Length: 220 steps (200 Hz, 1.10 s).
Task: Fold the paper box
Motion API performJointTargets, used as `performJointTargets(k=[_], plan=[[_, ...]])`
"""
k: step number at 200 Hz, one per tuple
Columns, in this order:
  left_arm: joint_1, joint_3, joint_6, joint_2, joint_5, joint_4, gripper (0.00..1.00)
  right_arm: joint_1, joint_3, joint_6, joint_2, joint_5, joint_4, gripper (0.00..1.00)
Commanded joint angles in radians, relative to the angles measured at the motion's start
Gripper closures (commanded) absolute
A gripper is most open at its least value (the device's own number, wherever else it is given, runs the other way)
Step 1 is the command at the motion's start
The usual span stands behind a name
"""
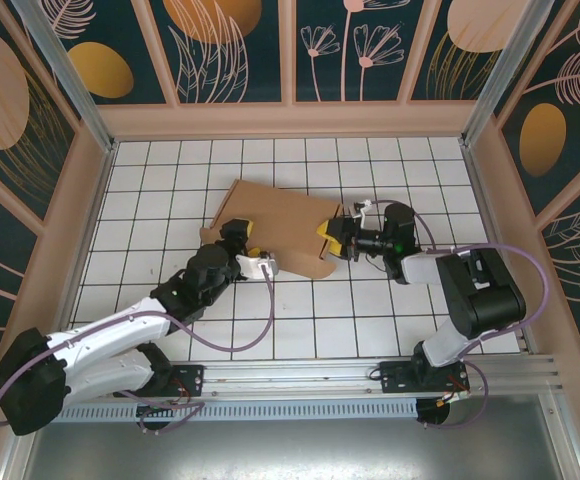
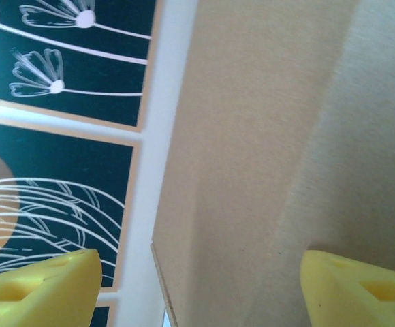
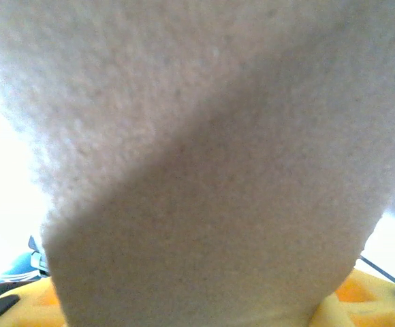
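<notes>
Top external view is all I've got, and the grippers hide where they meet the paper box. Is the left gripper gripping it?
Observer: No. In the left wrist view the left gripper is open, and an edge of the paper box stands between its yellow fingers.
Operator: And the right gripper?
Observer: In the right wrist view the box spans the whole gap of the right gripper. I cannot tell whether it is pinched.
</notes>
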Motion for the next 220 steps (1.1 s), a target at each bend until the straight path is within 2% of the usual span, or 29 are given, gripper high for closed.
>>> performJointTargets(k=[1,28,54,74,100,129,176,220], plan=[[-0.016,0.067,0.040,-0.015,0.046,-0.205,0.24,0.006,0.022,-0.031,-0.052,-0.026,-0.023,0.62],[-0.027,0.084,-0.002,-0.029,0.060,-0.270,0.24,0.007,0.043,-0.062,-0.079,-0.013,-0.091,0.62],[-0.029,0.071,-0.014,-0.011,0.039,-0.253,0.24,0.011,0.054,-0.061,-0.094,-0.006,-0.108,0.62],[-0.029,0.041,0.011,0.019,-0.012,-0.151,0.25,0.028,0.060,-0.059,-0.101,-0.004,-0.111,0.62],[-0.029,0.012,0.049,0.071,-0.118,0.093,0.26,0.054,0.060,-0.055,-0.120,-0.004,-0.114,0.62],[-0.030,-0.038,0.120,0.116,-0.123,0.261,0.26,0.066,0.048,-0.032,-0.146,-0.007,-0.094,0.61],[-0.030,-0.076,0.172,0.175,-0.166,0.402,0.26,0.078,0.029,0.030,-0.188,-0.014,-0.041,0.61],[-0.031,-0.083,0.205,0.215,-0.159,0.388,0.26,0.094,0.023,0.092,-0.203,-0.019,0.027,0.61]])
